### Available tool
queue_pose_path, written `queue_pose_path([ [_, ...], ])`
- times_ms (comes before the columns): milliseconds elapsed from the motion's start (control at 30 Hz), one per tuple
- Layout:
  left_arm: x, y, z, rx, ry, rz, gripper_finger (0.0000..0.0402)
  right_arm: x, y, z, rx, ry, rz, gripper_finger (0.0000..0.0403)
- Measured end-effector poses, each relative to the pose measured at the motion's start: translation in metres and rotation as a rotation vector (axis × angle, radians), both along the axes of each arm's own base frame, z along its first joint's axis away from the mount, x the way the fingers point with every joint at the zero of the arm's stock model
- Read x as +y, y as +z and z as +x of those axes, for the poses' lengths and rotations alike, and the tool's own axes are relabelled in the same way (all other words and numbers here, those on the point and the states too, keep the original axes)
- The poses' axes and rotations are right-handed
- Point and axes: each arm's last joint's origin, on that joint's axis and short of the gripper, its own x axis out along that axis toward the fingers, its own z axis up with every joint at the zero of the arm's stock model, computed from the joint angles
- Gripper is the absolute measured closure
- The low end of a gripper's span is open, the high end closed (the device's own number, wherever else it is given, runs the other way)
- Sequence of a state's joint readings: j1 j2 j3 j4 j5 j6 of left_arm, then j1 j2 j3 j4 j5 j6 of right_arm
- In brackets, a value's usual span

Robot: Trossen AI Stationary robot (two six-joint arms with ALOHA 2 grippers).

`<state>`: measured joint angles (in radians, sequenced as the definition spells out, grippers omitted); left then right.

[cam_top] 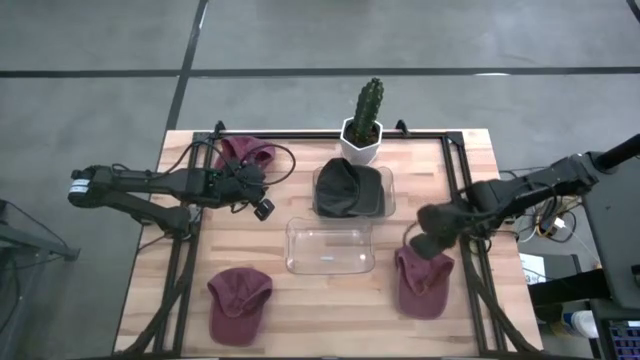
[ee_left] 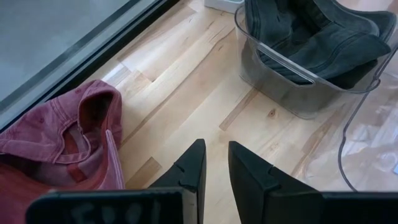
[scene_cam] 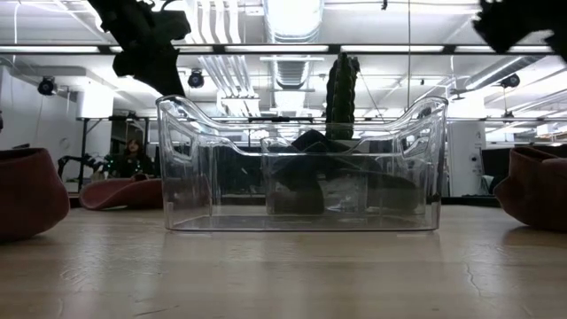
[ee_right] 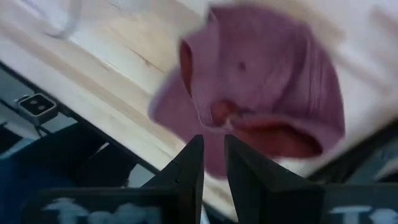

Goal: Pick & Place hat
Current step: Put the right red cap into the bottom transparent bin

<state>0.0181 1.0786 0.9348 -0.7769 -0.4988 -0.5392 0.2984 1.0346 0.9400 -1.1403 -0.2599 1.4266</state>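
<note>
Nearest the front edge of the wooden surface [cam_top: 300, 320] lay two maroon caps: the left near hat [cam_top: 240, 305], well apart from either arm, and the right near hat [cam_top: 423, 282], crown up with its brim spread flat. The right end effector [cam_top: 422, 245] hung directly over that right hat, at its rear edge. In the right wrist view its fingers were drawn nearly together, with only a narrow slit between them and nothing in it.

This hat looked light and floppy: washed cotton, soft in the crown, stiffer only in the brim. It would likely sag and drape once lifted, not slip. The fingers would need to spread first. The firmest hold was probably the raised seam at the crown's edge or the brim's rim, where there is a fold to nip.

Just beyond sat the empty clear bin [cam_top: 330, 245], thin-walled and rigid. Behind it, the second bin [cam_top: 385, 190] already held a dark hat [cam_top: 345, 185].

The left end effector [cam_top: 262, 207] hovered beside those bins, its fingers likewise almost pressed together and empty. A third maroon hat [cam_top: 247, 153] lay near it at the far left. Farthest back stood the cactus [cam_top: 368, 105] in its white pot.
</note>
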Motion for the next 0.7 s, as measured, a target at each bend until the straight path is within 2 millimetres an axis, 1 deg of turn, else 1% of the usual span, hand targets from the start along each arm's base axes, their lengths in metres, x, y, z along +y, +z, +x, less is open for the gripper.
queue_pose_path([
  [267,0.000,0.000,0.000,0.007,-0.009,0.008,0.0339,0.029,-0.015,-0.016,0.148,-0.056,0.028,0.0344],
  [400,0.001,0.000,0.000,0.007,0.005,0.026,0.0339,0.041,-0.021,-0.023,0.192,-0.086,0.044,0.0340],
  [533,0.001,0.001,0.000,0.010,0.020,0.050,0.0339,0.052,-0.024,-0.028,0.222,-0.127,0.075,0.0315],
  [700,0.001,0.001,0.000,0.009,0.021,0.051,0.0339,0.063,-0.030,-0.036,0.282,-0.167,0.073,0.0269],
])
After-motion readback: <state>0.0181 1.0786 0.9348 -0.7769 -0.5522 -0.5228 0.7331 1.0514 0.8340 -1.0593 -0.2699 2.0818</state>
